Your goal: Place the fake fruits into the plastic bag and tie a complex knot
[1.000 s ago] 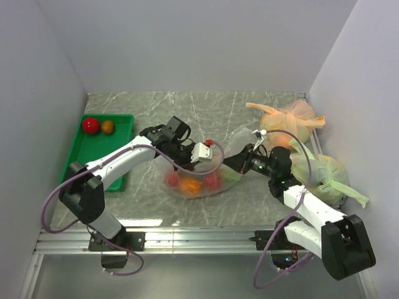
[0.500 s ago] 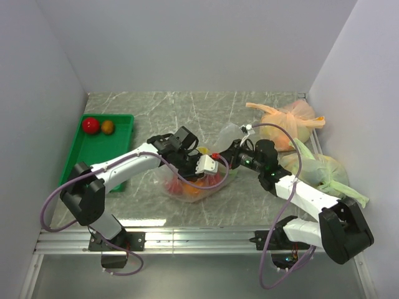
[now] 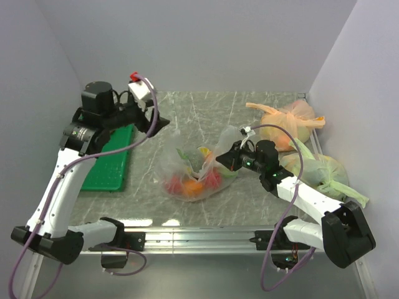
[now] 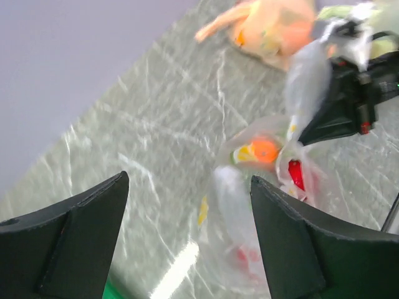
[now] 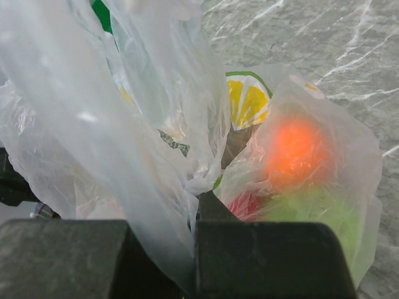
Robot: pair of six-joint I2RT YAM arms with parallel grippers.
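The clear plastic bag [image 3: 187, 177] lies crumpled mid-table with red and orange fake fruits [image 3: 192, 185] inside. My right gripper [image 3: 222, 159] is shut on a bunched strip of the bag's film at its right side. The right wrist view shows that film pinched between the shut fingers [image 5: 194, 215], with an orange fruit [image 5: 293, 149], a green one [image 5: 315, 218] and a red one [image 5: 246, 202] behind it. My left gripper [image 3: 154, 122] hangs high at the back left, open and empty. Between its spread fingers [image 4: 188, 180] the bag [image 4: 246, 230] and an orange fruit [image 4: 263, 150] show far below.
An orange-tinted tied bag [image 3: 288, 122] and a pale green tied bag [image 3: 319, 172] lie at the right wall. A green tray [image 3: 111, 167] sits at the left, its far half hidden under my left arm. Walls close in on the left, back and right.
My left gripper opened, let go of the bag and rose up and back to the left. The right gripper stayed shut on the bag's film, and the bag slumped wider.
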